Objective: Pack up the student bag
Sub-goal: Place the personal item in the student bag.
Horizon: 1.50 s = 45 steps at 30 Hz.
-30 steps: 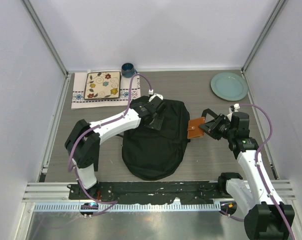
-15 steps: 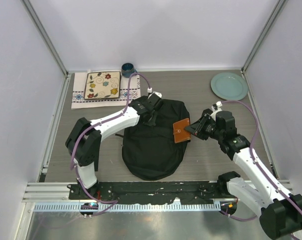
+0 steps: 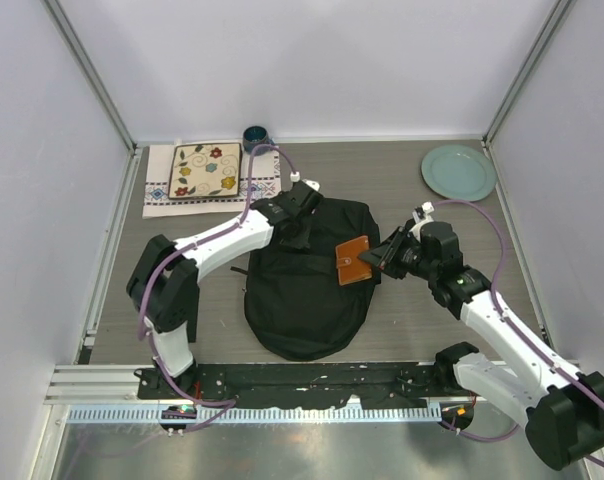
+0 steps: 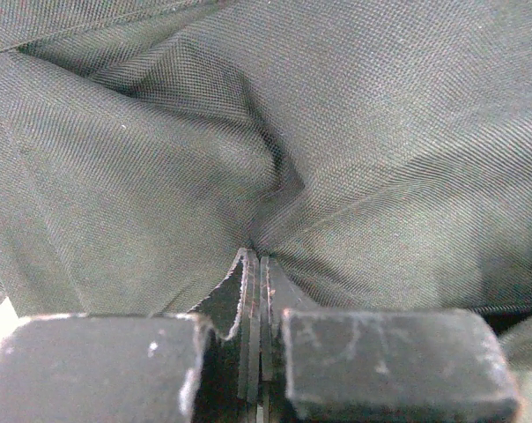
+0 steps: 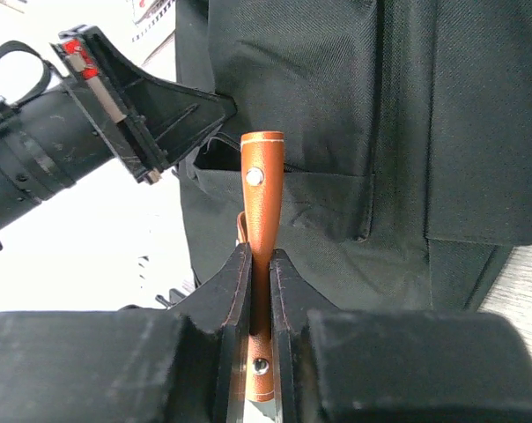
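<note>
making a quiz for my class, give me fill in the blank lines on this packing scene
The student bag has its black fabric pinched in the ____.
The brown leather case is clamped in the ____.
The pale green plate lies in the far ____ corner of the table.
Missing: left gripper; right gripper; right.

No readable text, labels, brands, numbers in any view.

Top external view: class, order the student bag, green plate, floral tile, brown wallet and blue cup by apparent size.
student bag
green plate and floral tile, too alike to rank
brown wallet
blue cup
</note>
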Tool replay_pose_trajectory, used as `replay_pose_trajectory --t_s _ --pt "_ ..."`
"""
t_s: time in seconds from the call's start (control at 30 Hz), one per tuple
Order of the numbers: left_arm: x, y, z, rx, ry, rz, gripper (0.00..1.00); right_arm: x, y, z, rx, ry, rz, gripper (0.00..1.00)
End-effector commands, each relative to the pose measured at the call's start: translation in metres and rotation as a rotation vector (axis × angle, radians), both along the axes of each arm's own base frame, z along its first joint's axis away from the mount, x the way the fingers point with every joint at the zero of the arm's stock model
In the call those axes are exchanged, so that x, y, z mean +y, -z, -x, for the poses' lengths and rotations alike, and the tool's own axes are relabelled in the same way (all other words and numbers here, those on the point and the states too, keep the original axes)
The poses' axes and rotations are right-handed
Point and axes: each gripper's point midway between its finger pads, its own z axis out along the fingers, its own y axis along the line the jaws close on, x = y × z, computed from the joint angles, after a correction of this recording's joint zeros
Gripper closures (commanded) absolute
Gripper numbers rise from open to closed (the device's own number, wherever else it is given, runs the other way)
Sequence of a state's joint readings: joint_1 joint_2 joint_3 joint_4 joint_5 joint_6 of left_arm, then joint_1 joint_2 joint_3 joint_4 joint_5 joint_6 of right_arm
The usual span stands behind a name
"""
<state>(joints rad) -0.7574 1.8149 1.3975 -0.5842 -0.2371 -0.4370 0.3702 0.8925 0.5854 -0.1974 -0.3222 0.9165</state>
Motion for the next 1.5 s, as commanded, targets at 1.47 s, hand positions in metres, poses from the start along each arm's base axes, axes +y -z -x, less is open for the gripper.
replay_pose_trajectory --t_s 1.47 --pt "-0.02 -0.113 0.016 -0.086 -0.049 0.439 1.0 0.105 0.026 0.0 0.07 -0.071 -0.358 0.99"
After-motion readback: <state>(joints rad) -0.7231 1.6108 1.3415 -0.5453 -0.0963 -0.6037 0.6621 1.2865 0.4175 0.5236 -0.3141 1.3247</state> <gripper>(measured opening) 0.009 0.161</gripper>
